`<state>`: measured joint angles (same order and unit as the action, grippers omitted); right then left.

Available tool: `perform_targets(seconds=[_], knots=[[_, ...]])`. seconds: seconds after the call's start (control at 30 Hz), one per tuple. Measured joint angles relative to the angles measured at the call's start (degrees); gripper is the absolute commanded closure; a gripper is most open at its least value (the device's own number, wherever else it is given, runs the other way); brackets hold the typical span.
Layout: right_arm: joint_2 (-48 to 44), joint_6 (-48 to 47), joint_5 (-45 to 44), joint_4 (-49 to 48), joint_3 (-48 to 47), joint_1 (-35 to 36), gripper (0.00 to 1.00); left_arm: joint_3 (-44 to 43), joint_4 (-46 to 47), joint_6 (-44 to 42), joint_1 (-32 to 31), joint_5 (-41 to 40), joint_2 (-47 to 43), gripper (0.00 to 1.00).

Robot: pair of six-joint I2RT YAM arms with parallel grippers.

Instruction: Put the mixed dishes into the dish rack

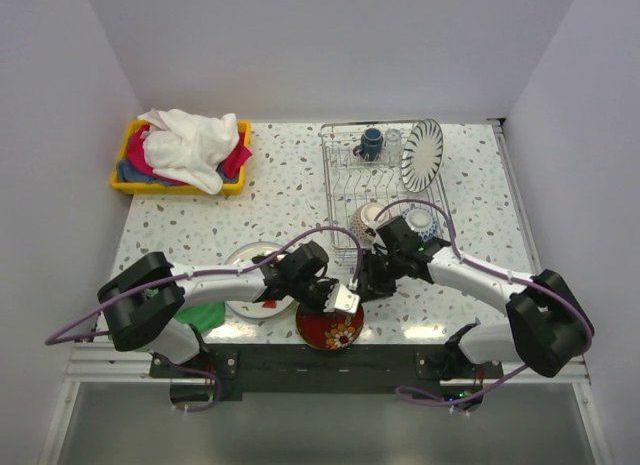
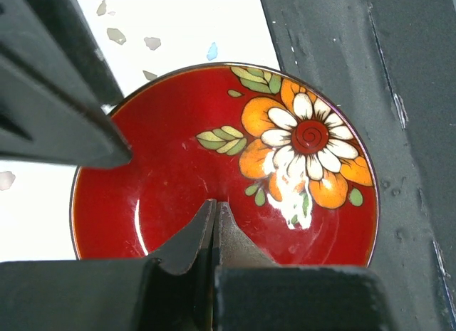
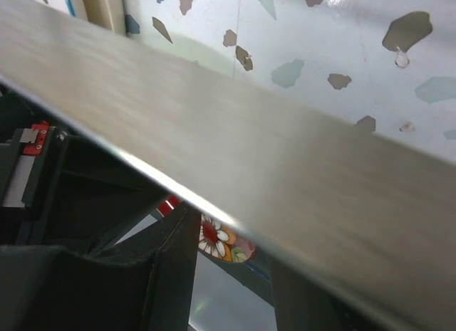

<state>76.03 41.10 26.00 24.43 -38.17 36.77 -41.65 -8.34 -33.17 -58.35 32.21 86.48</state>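
Overhanging the near table edge lies the red floral plate.

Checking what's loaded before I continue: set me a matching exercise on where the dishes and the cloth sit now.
Things: 1 dark blue mug; 2 large white plate with black radial stripes; 3 white cloth; 4 red floral plate.
Places: A on edge at the silver wire dish rack's far right; B heaped in the yellow plastic bin; C flat near the speckled table's front edge, outside the rack; D at the rack's far end beside the small clear glass.
Pairs: 1-D, 2-A, 3-B, 4-C.
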Motion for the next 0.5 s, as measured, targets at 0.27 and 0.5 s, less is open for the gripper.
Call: perform_targets(seconds=[0.27, 0.5], knots=[[-1.57, -0.76, -6.25, 12.61, -2.78, 1.07, 0.48, 0.0, 0.7, 0.74, -0.35, -0.79, 0.09, 1.0], [-1.97, 2.1, -9.88, 15.45, -3.91, 2.75, 0.56, 0.0, 0.92, 1.03, -0.59, -1.14, 0.09, 1.0]])
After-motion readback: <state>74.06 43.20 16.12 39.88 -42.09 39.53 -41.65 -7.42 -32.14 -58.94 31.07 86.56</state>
